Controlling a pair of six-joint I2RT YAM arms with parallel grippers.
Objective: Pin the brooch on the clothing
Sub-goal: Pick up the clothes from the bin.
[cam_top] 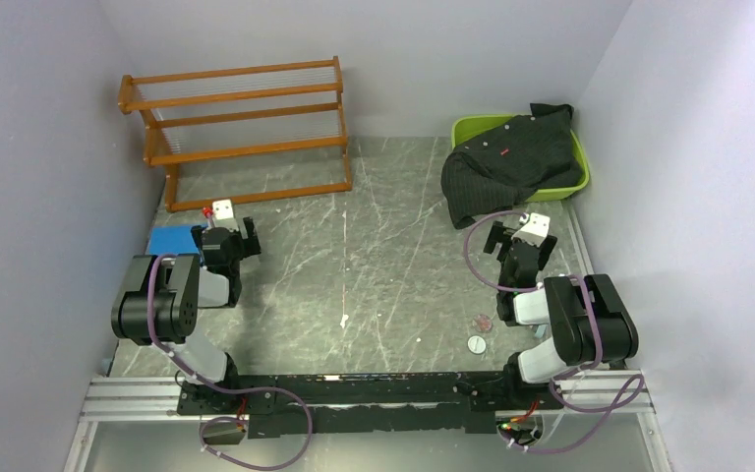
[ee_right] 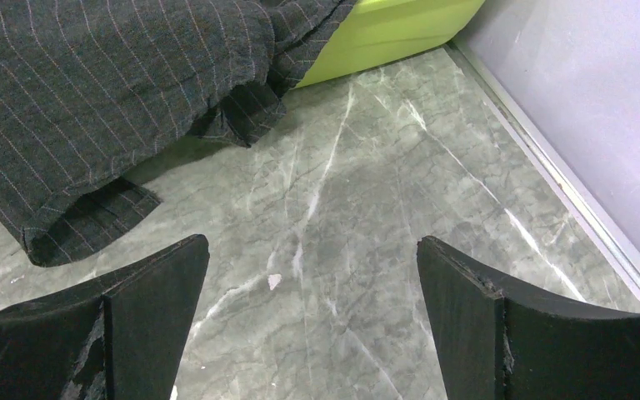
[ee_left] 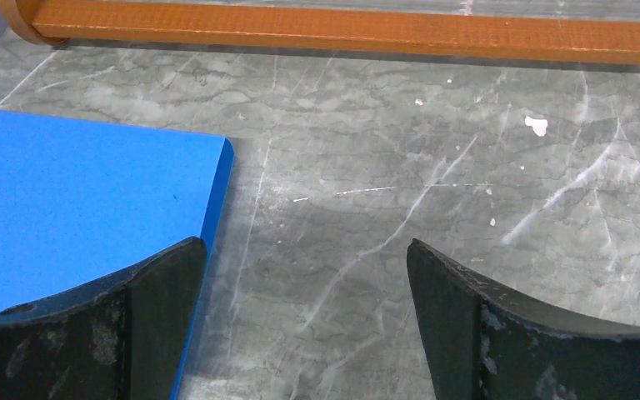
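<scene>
**Both grippers open, shirt at the far right corner**

The shirt (cam_top: 507,167) lies heaped over a green bin (cam_top: 580,175) at the worktop's (cam_top: 383,256) far right corner, and one dark fold spills onto the marble. The right gripper (ee_right: 312,254) hovers just short of that fold, fingers spread wide, holding nothing. The left gripper (ee_left: 304,254) — likewise spread and empty — hangs near the left edge beside a blue pad (ee_left: 75,192), with a wooden rack (ee_left: 342,29) beyond.

Pinstriped woven cloth shirt (ee_right: 92,92), glossy green plastic bin (ee_right: 383,33), varnished wooden rack (cam_top: 246,128), veined marble-look tabletop (cam_top: 383,265)
</scene>
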